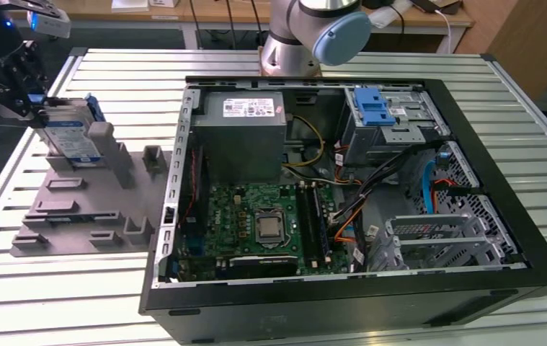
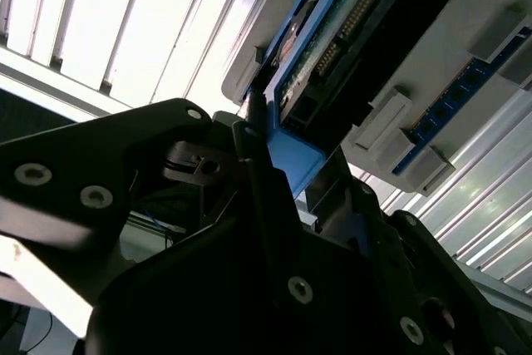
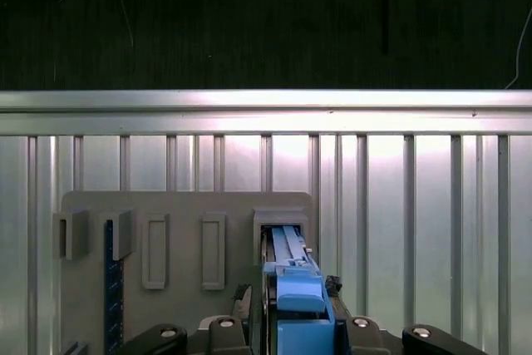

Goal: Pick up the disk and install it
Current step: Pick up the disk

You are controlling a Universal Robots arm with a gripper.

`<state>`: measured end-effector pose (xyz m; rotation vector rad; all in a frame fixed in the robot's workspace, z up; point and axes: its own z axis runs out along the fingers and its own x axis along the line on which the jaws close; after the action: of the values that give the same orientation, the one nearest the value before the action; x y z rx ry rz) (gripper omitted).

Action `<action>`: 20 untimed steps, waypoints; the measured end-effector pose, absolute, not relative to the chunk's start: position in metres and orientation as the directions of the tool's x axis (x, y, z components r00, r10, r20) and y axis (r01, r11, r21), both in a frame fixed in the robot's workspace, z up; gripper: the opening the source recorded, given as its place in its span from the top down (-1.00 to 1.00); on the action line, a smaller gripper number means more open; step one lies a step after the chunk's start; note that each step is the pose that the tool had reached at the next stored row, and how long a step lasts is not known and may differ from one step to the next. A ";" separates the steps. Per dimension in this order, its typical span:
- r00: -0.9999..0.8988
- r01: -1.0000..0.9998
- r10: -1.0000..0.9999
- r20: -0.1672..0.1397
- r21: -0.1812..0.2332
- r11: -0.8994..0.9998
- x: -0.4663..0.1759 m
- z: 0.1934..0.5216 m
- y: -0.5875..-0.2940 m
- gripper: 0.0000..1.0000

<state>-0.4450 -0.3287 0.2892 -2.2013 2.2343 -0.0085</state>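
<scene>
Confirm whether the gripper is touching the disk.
Touching. In the second wrist view the gripper has its fingers flush against the blue frame of the disk, with no gap showing.

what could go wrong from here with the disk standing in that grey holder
1. The hand seems to grip the disk only by the edge of its blue frame, so it could tilt or slip when lifted.
2. The disk stands in a slot of the grey holder; a pull that is not straight might jam it or drag the holder along.
3. Loose cables lie in the computer case beside the drive cage and could snag the disk.
</scene>
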 end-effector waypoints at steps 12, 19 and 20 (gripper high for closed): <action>-0.015 -1.000 -1.000 0.000 -0.007 0.015 -0.445 0.289 -0.329 0.27; -0.014 -1.000 -1.000 0.000 -0.007 0.014 -0.445 0.289 -0.329 0.27; -0.015 -1.000 -1.000 0.000 -0.008 0.015 -0.445 0.289 -0.329 0.27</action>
<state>-0.4450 -0.3287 0.2892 -2.2016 2.2338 -0.0086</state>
